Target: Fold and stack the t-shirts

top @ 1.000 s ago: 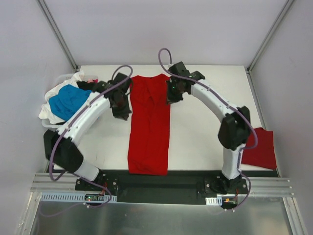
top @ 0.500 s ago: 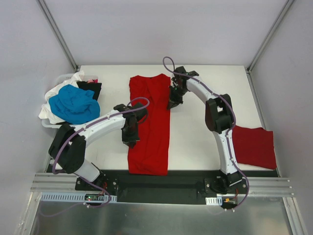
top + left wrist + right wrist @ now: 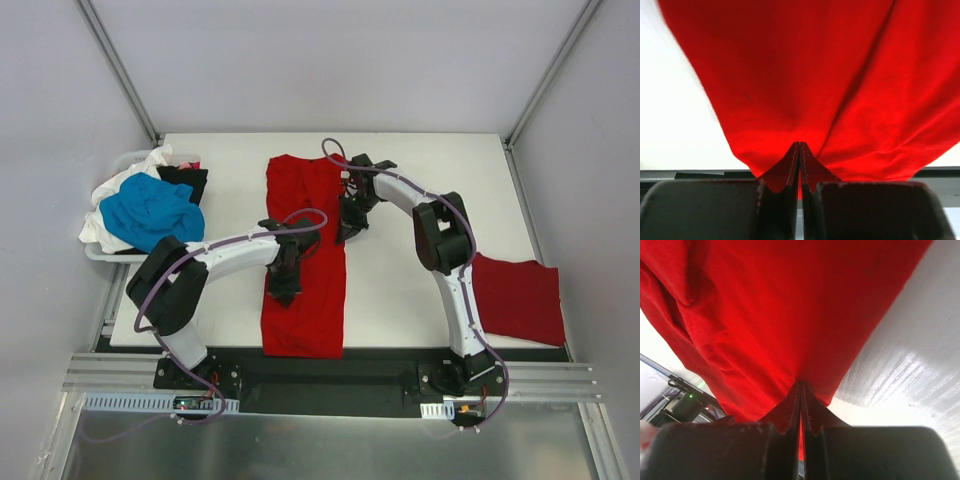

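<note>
Your left arm bends in from the lower left to frame centre; the left gripper (image 3: pixel 283 290) points down, fingers shut and empty just over the red t-shirt (image 3: pixel 305 320). Your right arm rises at lower right and doubles back; the right gripper (image 3: pixel 345 232), just above centre, is shut and empty too, at the shirt's right edge.

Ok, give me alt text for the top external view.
Seen from above, a long red t-shirt lies on a white table, with the closed left pincer just over it near its left edge and the closed right pincer at its right edge farther back. A heap of blue, white and black shirts sits far left, a folded red shirt at the right.
</note>
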You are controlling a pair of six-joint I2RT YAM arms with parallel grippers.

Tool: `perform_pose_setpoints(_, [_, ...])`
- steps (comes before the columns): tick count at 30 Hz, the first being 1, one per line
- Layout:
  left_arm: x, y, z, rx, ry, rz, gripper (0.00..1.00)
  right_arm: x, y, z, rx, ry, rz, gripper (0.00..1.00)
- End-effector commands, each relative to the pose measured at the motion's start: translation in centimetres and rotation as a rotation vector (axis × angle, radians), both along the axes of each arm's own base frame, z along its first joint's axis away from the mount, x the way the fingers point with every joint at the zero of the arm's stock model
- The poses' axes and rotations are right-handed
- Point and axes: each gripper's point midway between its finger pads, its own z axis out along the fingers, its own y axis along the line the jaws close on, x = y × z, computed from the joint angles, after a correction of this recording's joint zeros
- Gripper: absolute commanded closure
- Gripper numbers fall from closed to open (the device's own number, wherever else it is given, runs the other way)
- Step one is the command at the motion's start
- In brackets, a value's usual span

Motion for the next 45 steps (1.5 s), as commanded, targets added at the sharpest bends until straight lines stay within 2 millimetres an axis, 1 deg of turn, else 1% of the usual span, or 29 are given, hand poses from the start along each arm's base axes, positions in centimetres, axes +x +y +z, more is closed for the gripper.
perform_pose_setpoints(1, [-2.8,0.8,-0.9,0.025,0.061,0.013,1.0,0.5,-0.7,0.8,-0.017,-0.061,0.038,1.0])
perform_pose_setpoints(7, [-5.3,2.2,-0.8,0.019,0.084,0.053,1.0,1.9,-1.5,-0.1,-0.046,-0.07,0.011,0.99])
perform_pose_setpoints(10, [-6.0,2.5,-0.8,0.014,0.096,0.071,1.0,2.9,-1.9,-0.2,-0.047,-0.074,-0.018,0.99])
perform_pose_setpoints(14, [-6.3,2.3,-0.9,0.012,0.106,0.063,1.0,3.9,-2.5,-0.5,-0.05,-0.082,-0.045,0.99])
perform_pose_setpoints(18, [-7.4,1.6,-0.8,0.007,0.123,0.045,1.0,4.9,-3.3,-0.6,-0.044,-0.085,-0.071,0.99])
perform_pose_setpoints(21, [-8.2,0.9,-0.8,0.009,0.129,0.009,1.0,5.0,-3.1,-0.3,-0.019,-0.086,-0.067,0.99])
perform_pose_setpoints(22, [-8.3,0.9,-0.9,0.012,0.131,0.004,1.0,4.6,-2.8,-0.1,0.009,-0.074,-0.054,0.99])
perform_pose_setpoints(23, [-8.5,0.8,-1.0,0.017,0.143,-0.003,1.0,4.8,-2.5,0.5,0.035,-0.091,-0.049,0.99])
perform_pose_setpoints(24, [-8.4,0.6,-1.0,0.016,0.14,-0.009,1.0,4.5,-2.2,0.9,0.056,-0.088,-0.042,0.99])
perform_pose_setpoints(25, [-8.4,0.4,-1.0,0.015,0.139,-0.015,1.0,4.2,-2.1,0.6,0.065,-0.092,-0.038,0.99])
perform_pose_setpoints(26, [-8.4,0.2,-0.8,0.01,0.135,-0.02,1.0,4.2,-2.1,1.7,0.077,-0.117,-0.038,0.99])
perform_pose_setpoints(28, [-8.4,-0.4,-0.6,0.005,0.13,-0.04,1.0,4.0,-2.0,2.5,0.1,-0.133,-0.033,0.99])
perform_pose_setpoints(29, [-8.1,-0.7,-0.2,0.002,0.116,-0.046,1.0,3.8,-2.0,4.0,0.116,-0.154,-0.031,0.99])
perform_pose_setpoints(30, [-8.1,-0.6,0.3,0.021,0.105,-0.056,1.0,3.5,-1.8,5.2,0.137,-0.162,-0.03,0.99])
perform_pose_setpoints(31, [-7.8,-0.5,1.1,0.024,0.08,-0.062,1.0,2.9,-1.7,6.2,0.149,-0.169,-0.029,0.99])
perform_pose_setpoints(32, [-6.4,-0.8,2.4,0.028,0.012,-0.062,1.0,1.5,-1.8,8.5,0.162,-0.194,-0.022,0.99])
perform_pose_setpoints(33, [-6.4,0.1,3.6,0.063,-0.002,-0.058,1.0,0.5,-2.2,9.0,0.152,-0.202,-0.018,0.94])
perform_pose_setpoints(34, [-5.9,0.4,4.4,0.078,-0.029,-0.05,0.99,-0.5,-2.5,9.5,0.146,-0.205,-0.013,0.86])
perform_pose_setpoints(35, [-5.3,0.6,5.1,0.092,-0.064,-0.033,0.96,-3.2,-3.1,8.6,0.116,-0.17,0.005,0.67])
perform_pose_setpoints(36, [-5.5,1.0,5.5,0.094,-0.071,-0.02,0.93,-4.5,-3.8,10.2,0.102,-0.217,0.013,0.59])
perform_pose_setpoints(37, [-5.7,1.4,5.5,0.098,-0.07,-0.005,0.89,-5.8,-4.3,10.5,0.079,-0.229,0.025,0.45])
perform_pose_setpoints(38, [-6.3,2.2,4.8,0.121,-0.059,0.03,0.81,-8.8,-5.4,8.6,0.028,-0.186,0.058,0.37])
perform_pose_setpoints(39, [-6.6,2.7,5.0,0.111,-0.077,0.051,0.73,-9.7,-6.4,10.1,0.009,-0.252,0.052,0.32])
perform_pose_setpoints(40, [-6.7,3.1,4.8,0.11,-0.087,0.071,0.68,-10.9,-7.1,9.7,-0.004,-0.25,0.052,0.24])
perform_pose_setpoints(41, [-7.3,4.0,4.1,0.127,-0.082,0.111,0.57,-12.1,-7.7,9.4,-0.006,-0.237,0.037,0.22])
perform_pose_setpoints(42, [-7.5,4.4,4.3,0.109,-0.1,0.133,0.52,-14.4,-8.7,7.8,-0.02,-0.197,0.037,0.21])
perform_pose_setpoints(43, [-8.3,5.3,3.4,0.13,-0.082,0.15,0.5,-15.5,-9.2,8.4,-0.004,-0.224,0.033,0.2])
perform_pose_setpoints(44, [-8.4,5.2,3.0,0.112,-0.086,0.183,0.47,-16.5,-9.6,8.2,-0.003,-0.227,0.03,0.2])
perform_pose_setpoints(45, [-8.8,5.3,2.7,0.095,-0.081,0.199,0.47,-18.5,-10.7,6.2,-0.031,-0.18,0.025,0.2])
